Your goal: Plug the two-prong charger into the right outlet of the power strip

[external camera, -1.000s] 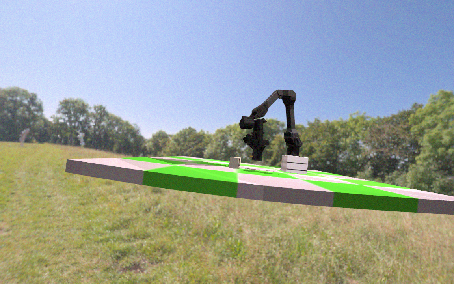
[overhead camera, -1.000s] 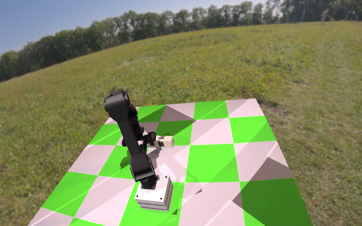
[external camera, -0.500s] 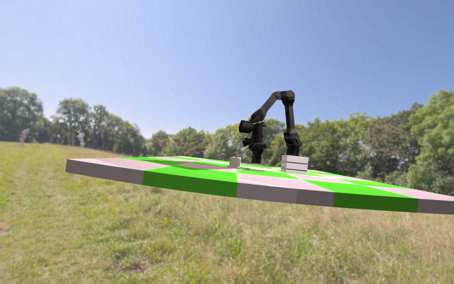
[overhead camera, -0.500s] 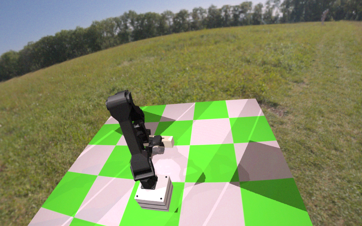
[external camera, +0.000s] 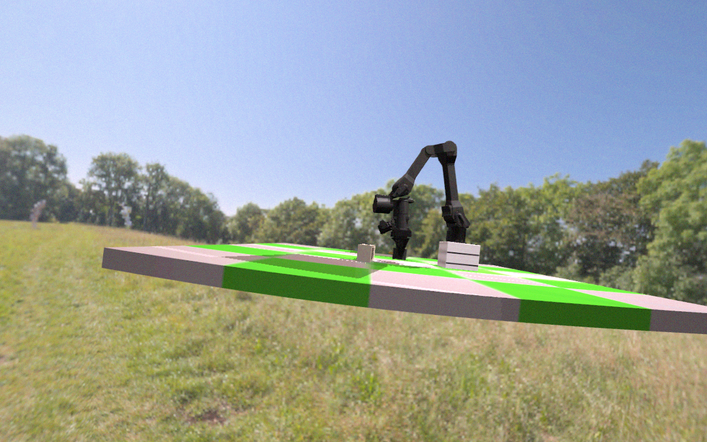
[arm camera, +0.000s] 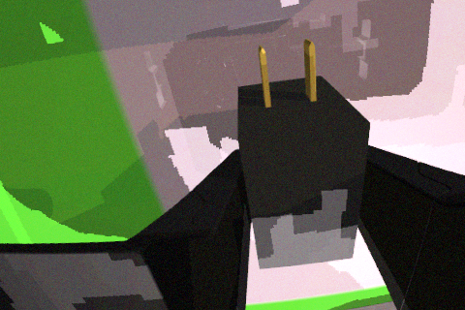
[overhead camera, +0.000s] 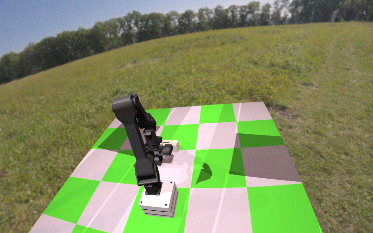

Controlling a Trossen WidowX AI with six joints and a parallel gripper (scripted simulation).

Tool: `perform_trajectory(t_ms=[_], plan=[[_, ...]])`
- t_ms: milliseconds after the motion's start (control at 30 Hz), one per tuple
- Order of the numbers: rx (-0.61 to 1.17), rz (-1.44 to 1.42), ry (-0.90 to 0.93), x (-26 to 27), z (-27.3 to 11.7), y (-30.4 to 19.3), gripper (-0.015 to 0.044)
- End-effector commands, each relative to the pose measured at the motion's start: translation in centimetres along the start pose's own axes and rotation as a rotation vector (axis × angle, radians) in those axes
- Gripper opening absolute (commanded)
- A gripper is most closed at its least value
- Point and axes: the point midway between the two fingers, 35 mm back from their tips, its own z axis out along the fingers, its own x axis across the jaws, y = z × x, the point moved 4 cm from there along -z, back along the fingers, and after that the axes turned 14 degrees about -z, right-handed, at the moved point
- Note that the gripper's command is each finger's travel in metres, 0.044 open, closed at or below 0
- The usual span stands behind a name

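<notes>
The black charger shows in the wrist view with its two gold prongs pointing toward the top of the image. My gripper is shut on the charger body, one finger on each side. It is low over the table in the exterior view; whether the charger touches the table cannot be told. The beige power strip stands on the table beyond the gripper, apart from it in the exterior view. The arm covers its left part in the top view, and I cannot make out its outlets. The wrist view does not show the strip.
The white base block carries the arm. The table has a green and pale checkered top with shadows across it. Grass lies beyond its edges.
</notes>
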Motion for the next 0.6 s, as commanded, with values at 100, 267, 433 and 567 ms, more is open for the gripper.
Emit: perform_trajectory(t_ms=[100,267,433,567], plan=[[0.001,0.027,0.005,-0.4,0.3,0.0,0.0],[0.0,0.033,0.005,-0.7,0.3,0.6,0.0],[-0.001,0.039,0.005,-1.0,0.3,1.2,0.0],[-0.001,0.043,0.006,-1.3,0.3,1.7,0.0]])
